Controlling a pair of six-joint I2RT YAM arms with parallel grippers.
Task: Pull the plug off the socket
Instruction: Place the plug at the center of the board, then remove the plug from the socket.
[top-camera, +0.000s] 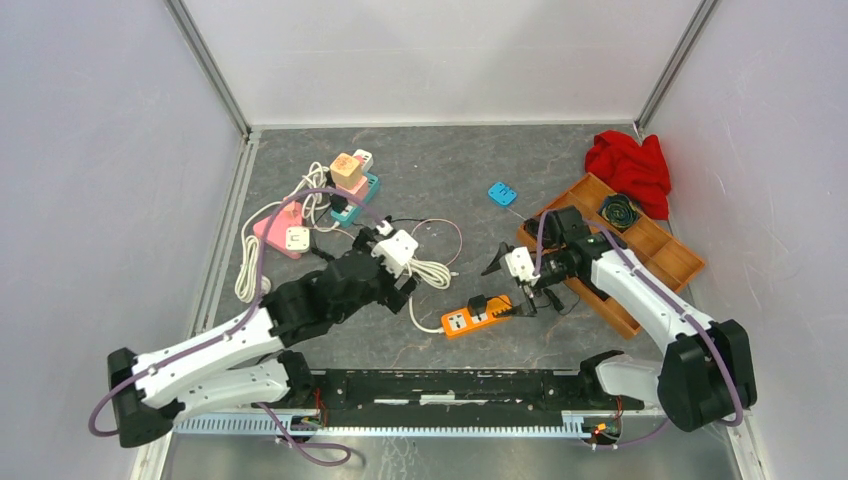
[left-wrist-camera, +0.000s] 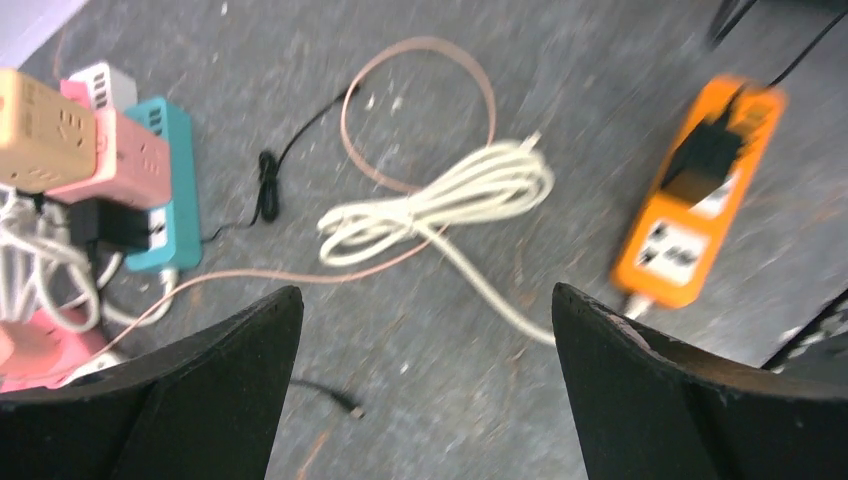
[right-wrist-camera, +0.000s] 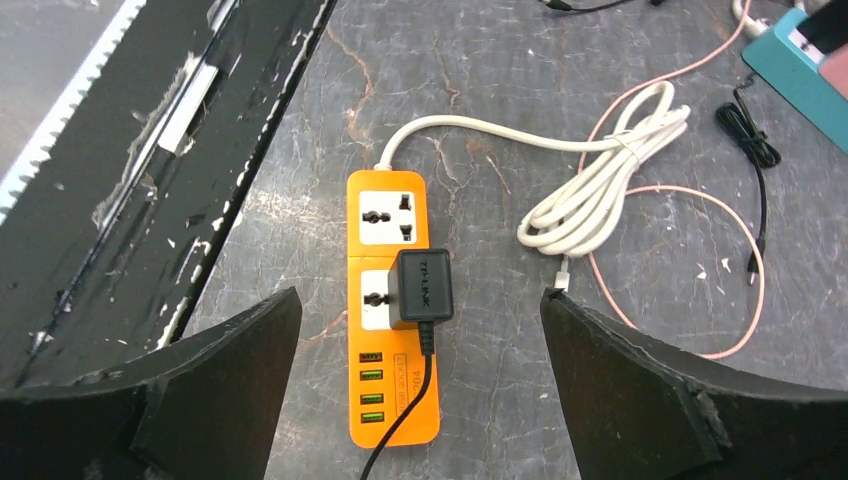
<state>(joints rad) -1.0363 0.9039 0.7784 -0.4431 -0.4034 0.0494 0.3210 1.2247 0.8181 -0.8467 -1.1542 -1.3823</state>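
- The orange power strip (right-wrist-camera: 393, 300) lies flat on the grey table (top-camera: 560, 160), near the front edge and between the two arms.
- The black plug (right-wrist-camera: 422, 286) sits in the strip's second socket, fully seated. Its black cord runs down over the row of green USB ports and off the strip's end.
- The right gripper (right-wrist-camera: 420, 300) hangs above the strip with the plug framed between its two black fingers. The fingers are spread wide, hold nothing, and touch neither plug nor strip.
- The left gripper (left-wrist-camera: 425, 298) hovers over the table to the left of the strip – its fingers are also spread wide, with nothing between them.
- A bundled white cable (right-wrist-camera: 600, 180) lies beside the strip, and its lead runs into the strip's far end.
- A thin pink cable (right-wrist-camera: 700, 270) loops around the bundle on the table.
- Well to the left, a teal power strip (left-wrist-camera: 170, 190) and a pink power strip (top-camera: 278, 228) sit among tangled white cords.
- A wooden tray (top-camera: 650, 250) lies at the table's right side, under the right arm, and a red cloth (top-camera: 630, 168) lies just behind it in the back corner.
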